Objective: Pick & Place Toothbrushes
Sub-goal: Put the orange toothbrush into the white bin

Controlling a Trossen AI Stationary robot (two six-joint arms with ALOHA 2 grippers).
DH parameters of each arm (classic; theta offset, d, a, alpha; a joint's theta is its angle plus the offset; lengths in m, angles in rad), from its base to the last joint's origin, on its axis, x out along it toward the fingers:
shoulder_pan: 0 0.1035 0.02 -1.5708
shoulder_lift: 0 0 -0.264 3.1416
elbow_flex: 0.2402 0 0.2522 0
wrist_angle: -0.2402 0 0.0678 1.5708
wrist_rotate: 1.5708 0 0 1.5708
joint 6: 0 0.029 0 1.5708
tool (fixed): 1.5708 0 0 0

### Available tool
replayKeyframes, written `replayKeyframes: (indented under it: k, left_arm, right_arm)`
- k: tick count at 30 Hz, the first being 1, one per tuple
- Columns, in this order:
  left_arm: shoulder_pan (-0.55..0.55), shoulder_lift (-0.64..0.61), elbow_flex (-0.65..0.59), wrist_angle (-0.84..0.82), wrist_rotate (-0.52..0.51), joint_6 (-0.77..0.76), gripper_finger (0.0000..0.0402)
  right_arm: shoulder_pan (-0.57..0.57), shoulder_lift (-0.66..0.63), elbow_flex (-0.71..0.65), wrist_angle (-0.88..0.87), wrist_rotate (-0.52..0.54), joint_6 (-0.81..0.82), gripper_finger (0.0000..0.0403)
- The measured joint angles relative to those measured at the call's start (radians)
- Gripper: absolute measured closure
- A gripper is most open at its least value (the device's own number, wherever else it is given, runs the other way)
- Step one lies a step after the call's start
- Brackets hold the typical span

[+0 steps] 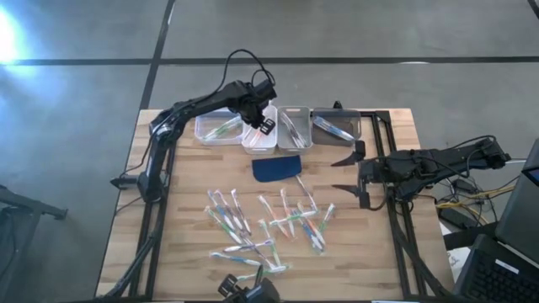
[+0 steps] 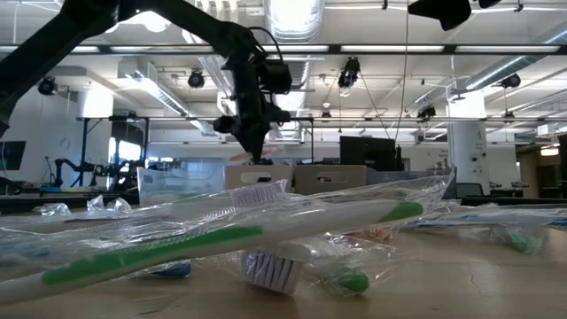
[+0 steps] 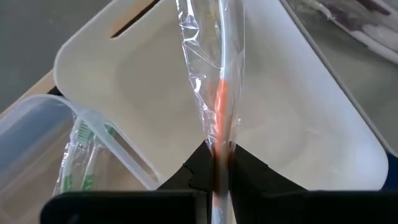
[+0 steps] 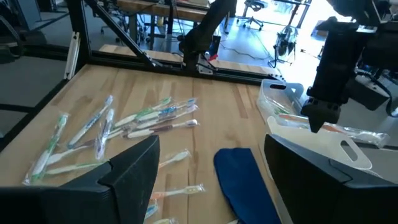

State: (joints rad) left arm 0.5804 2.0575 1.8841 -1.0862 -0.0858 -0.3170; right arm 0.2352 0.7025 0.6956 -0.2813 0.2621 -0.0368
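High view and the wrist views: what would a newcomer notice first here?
First, the left gripper shut on an orange-accented toothbrush in clear wrap, held over the white bin in the far row of bins. Next, the many wrapped toothbrushes scattered on the near half of the table, below a dark blue pad. The right gripper waits open at the right.

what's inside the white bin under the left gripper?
The white bin looks empty where visible. The left gripper, shut on an orange wrapped toothbrush, hangs over it. The bin floor behind the fingers and wrapper is hidden.

Scattered toothbrushes (image 1: 269,227) crowd the near table; blue pad (image 1: 278,167) beyond.
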Motion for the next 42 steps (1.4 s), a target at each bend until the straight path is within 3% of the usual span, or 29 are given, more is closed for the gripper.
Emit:
replayKeyframes:
  k: [25,42]
  left_arm:
    - [-0.002,0.0,-0.095,0.083,0.025,-0.011,0.0371]
    - [0.004,0.0,-0.254,0.257,0.055,0.044,0.0369]
  right_arm:
    - [0.0,0.0,0.0,0.0,0.0,-0.009,0.0184]
    - [0.0,0.001,0.0,0.0,0.0,-0.018,0.0134]
